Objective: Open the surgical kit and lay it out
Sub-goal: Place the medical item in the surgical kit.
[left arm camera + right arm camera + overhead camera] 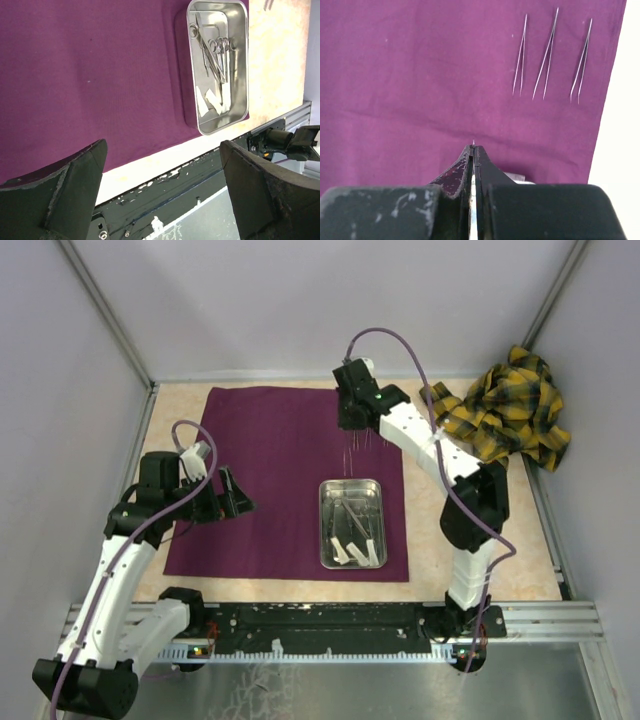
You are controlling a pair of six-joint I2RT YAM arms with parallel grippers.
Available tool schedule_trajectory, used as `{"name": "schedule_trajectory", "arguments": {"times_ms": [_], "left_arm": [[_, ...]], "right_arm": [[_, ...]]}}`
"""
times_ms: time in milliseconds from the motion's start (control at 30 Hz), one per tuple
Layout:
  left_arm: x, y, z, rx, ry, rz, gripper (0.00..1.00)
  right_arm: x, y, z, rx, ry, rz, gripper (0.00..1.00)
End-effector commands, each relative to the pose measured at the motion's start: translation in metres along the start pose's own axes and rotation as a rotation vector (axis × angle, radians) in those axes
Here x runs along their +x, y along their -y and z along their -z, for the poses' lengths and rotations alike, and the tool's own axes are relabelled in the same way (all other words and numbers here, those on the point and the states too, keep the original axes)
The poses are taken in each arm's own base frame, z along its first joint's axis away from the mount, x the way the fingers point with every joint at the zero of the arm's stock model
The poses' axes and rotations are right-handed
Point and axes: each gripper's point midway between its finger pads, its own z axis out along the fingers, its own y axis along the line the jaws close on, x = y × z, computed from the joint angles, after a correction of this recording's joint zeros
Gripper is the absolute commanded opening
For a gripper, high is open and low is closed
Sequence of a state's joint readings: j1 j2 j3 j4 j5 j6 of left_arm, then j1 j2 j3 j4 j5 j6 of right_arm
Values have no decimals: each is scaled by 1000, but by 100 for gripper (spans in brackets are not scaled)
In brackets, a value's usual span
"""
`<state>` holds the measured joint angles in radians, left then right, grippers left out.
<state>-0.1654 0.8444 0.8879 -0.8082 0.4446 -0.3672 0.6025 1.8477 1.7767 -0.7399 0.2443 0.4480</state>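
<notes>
The dark purple cloth [270,470] lies spread flat on the table. The shiny steel tray [325,525] stands on its near right part and holds scissors [215,52], other thin instruments and small white pieces [212,102]. Three thin forceps [546,55] lie side by side on the cloth near its right edge. My right gripper [352,425] hangs over the far right of the cloth, shut on a thin metal forceps whose tip [473,143] pokes out between the fingers. My left gripper [235,502] is open and empty above the cloth's left part, as the left wrist view [162,150] shows.
A crumpled yellow and black plaid cloth [510,410] lies at the far right of the table. Grey walls close the cell on three sides. The black rail [330,625] carrying the arm bases runs along the near edge.
</notes>
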Motion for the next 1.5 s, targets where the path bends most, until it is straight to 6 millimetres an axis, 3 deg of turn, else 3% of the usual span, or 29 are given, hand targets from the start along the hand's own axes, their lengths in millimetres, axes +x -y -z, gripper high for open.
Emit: {"name": "schedule_trajectory", "arguments": {"times_ms": [0,267,667,967,1467], "left_arm": [[-1,6,3,40,12,-23,100],[4,7,-1,61,-13,-15,100],[7,-2,-13,47,-25,1,100],[7,-9,-25,31,-36,28,100],[3,-13,-34,17,-49,40,100]], "right_arm": [[-30,-7,-35,22,59,-33,0],[-62,-11,-89,50,89,-70,0],[-63,10,-158,47,74,-115,0],[-61,20,-187,32,75,-121,0],[-59,28,-213,0,82,-147,0]]}}
